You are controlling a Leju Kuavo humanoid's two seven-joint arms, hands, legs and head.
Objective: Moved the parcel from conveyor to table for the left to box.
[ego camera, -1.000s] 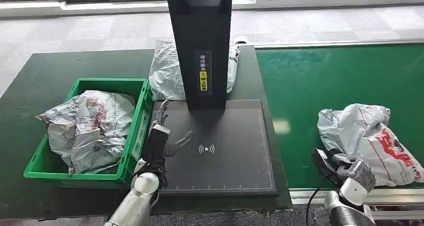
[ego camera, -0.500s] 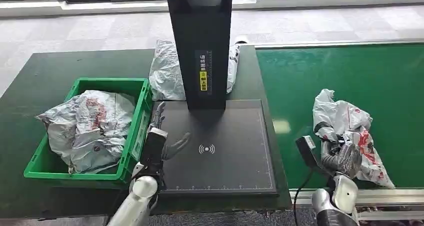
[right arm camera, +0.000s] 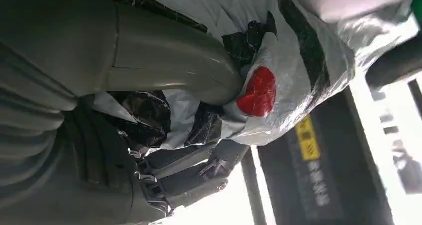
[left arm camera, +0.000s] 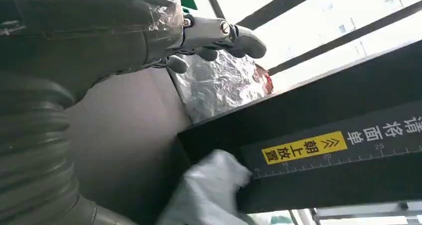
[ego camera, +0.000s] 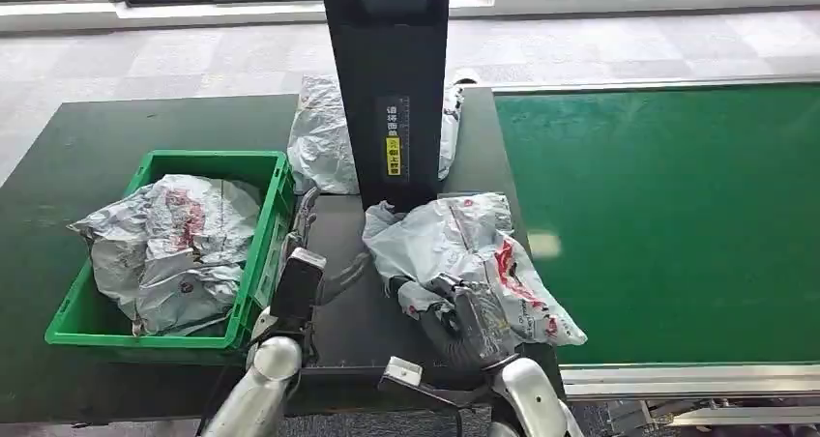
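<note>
Green conveyor point(ego camera: 667, 215) right of pad point(ego camera: 358, 331); dark table point(ego camera: 97, 147) beneath. Crumpled grey parcel point(ego camera: 464, 248), red print, held over pad, below black post point(ego camera: 392, 79). Right hand point(ego camera: 464, 316) grips parcel; left hand point(ego camera: 309, 263), fingers spread, beside bin point(ego camera: 261, 263).
</note>
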